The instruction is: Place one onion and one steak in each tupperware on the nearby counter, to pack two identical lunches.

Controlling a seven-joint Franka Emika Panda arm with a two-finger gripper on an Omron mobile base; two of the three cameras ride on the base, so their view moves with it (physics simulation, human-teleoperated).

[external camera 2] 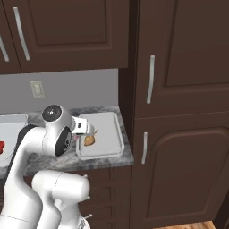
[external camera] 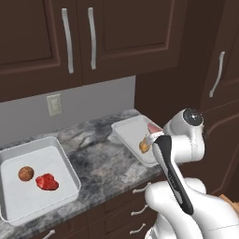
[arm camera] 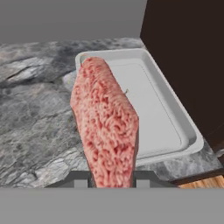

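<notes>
While I watch the left base view, I see two white tupperware trays on the marbled counter (external camera: 100,156). Left tupperware (external camera: 35,179) carries a brown onion (external camera: 26,173) and a red steak (external camera: 47,182), just beside each other. Right tupperware (external camera: 133,137) sits by the tall dark cabinet (external camera: 205,84), and a second onion (external camera: 144,146) rests in it, partly behind my arm's upper joint. A pinkish red slab, the second steak (external camera: 154,128), shows above that tray, right at the hand.

Over to the right base view: I see the right tupperware (external camera 2: 109,134) at the counter's (external camera 2: 107,159) end, hard against the tall cabinet (external camera 2: 179,112). The onion (external camera 2: 89,141) lies in its near left part. My white hand (external camera 2: 80,126) hangs over the tray's left rim; from here the fingers are hidden. An edge of the left tupperware (external camera 2: 11,127) peeks in at far left.

Now the hand view: the gripper (arm camera: 111,180) is clamped on the steak (arm camera: 107,131), which stands on edge between the jaws and rises up the middle of the picture. Behind it lies the right tupperware (arm camera: 175,118), its floor bare where I can see it, with counter (arm camera: 35,118) to its left.
</notes>
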